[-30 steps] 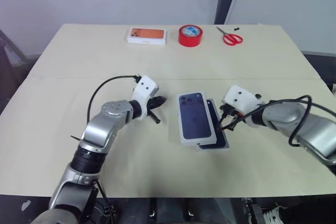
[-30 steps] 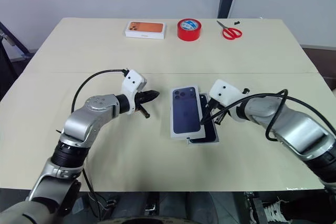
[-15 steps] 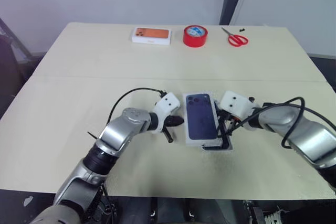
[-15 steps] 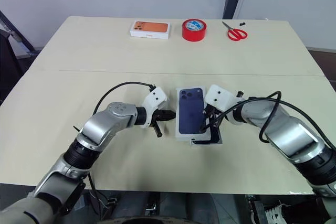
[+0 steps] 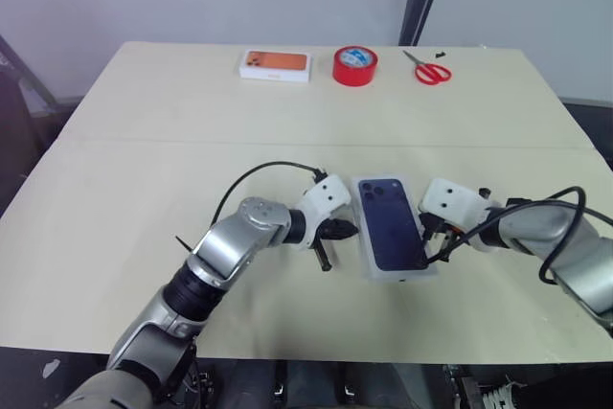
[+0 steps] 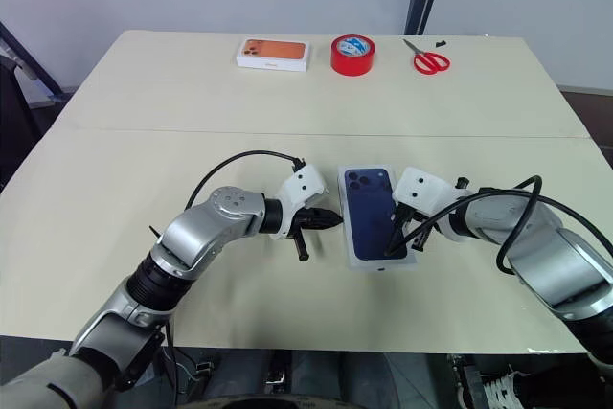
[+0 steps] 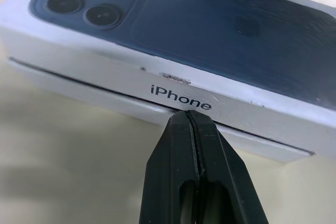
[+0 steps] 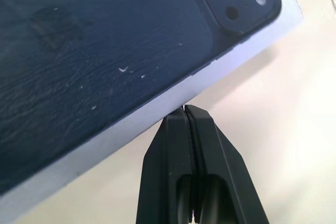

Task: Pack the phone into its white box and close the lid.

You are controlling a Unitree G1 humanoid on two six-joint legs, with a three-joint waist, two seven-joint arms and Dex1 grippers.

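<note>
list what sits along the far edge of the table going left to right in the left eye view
orange phone box → red tape roll → red scissors

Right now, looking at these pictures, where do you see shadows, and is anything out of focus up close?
Left eye view: soft even light, only a faint shadow beside the lid on the table. Left wrist view: the left gripper looks sharp at its tips, the lid's far corner blurs, and a dim shadow lies on the table below. Right wrist view: the right gripper is crisp; small scuffs show on the lid's print.
</note>
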